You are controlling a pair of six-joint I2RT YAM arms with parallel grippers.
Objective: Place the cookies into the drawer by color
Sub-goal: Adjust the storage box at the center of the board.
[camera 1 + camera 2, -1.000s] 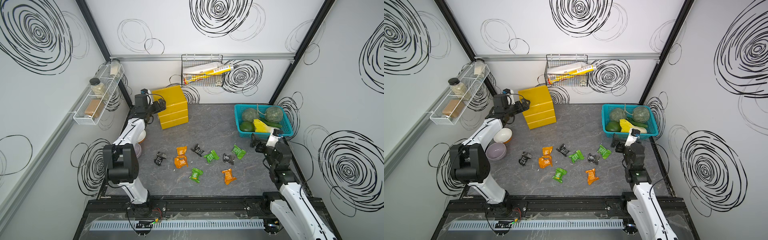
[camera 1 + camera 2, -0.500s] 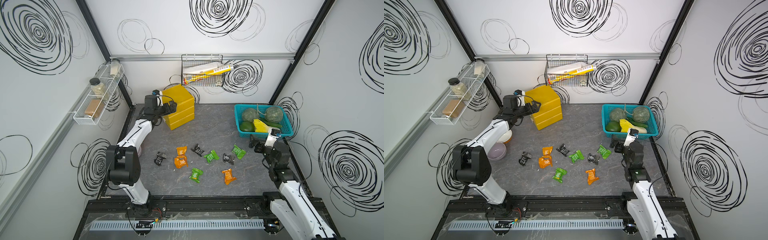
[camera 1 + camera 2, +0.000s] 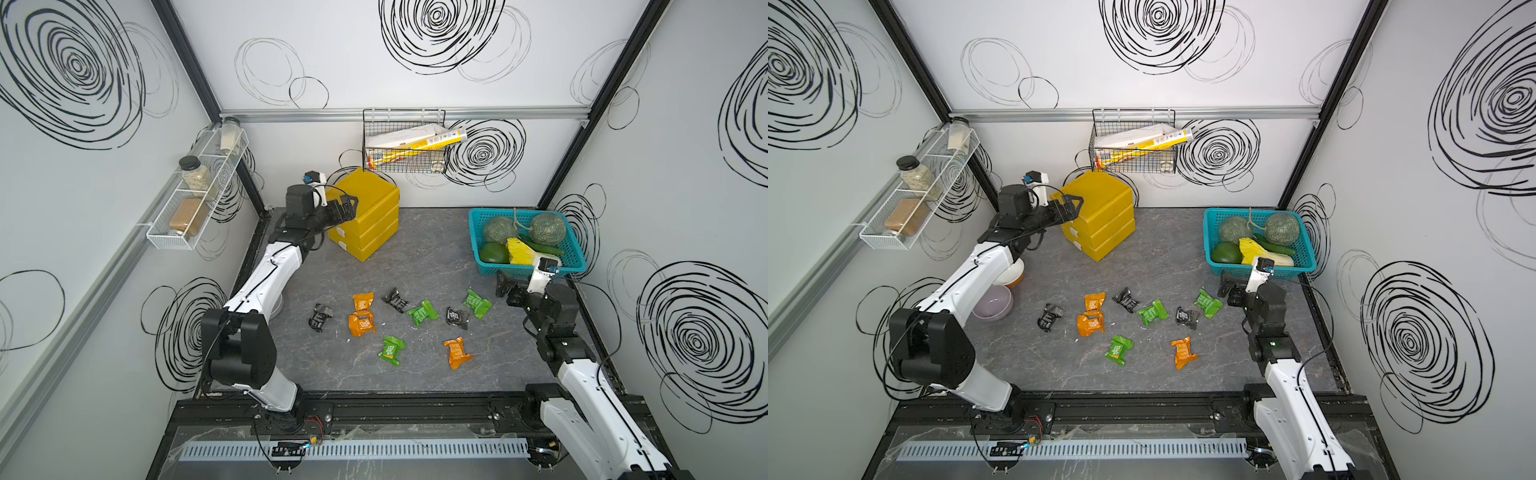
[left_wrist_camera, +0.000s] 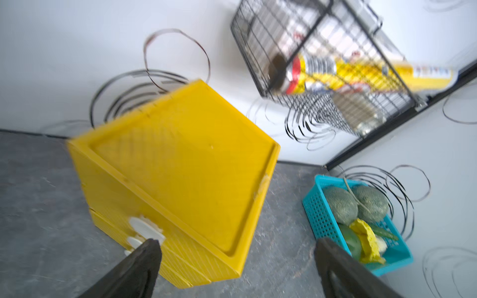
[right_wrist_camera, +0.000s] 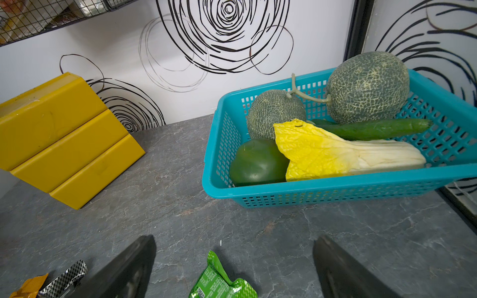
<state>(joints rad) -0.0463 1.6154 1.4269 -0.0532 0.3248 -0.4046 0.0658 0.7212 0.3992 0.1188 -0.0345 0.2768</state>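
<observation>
The cookies (image 3: pixel 422 311) lie loose on the table (image 3: pixel 415 257), nine packets in both top views: three orange, three green and three black. They are scattered between my two pairs of jaws, and none of them is held. One green packet (image 5: pixel 219 281) lies just ahead of my right jaws, which stand spread wide and empty, well above the table. The drawer (image 3: pixel 365 220), a yellow chest of three with none pulled out, is right in front of my left jaws. Those are also spread wide and empty, up at its top front corner. One left fingertip (image 4: pixel 144 258) shows in front of the white tab handles (image 4: pixel 144 227); I cannot tell whether it touches them. A teal basket (image 3: pixel 577 257) of melons and vegetables sits just beyond my right jaws.
</observation>
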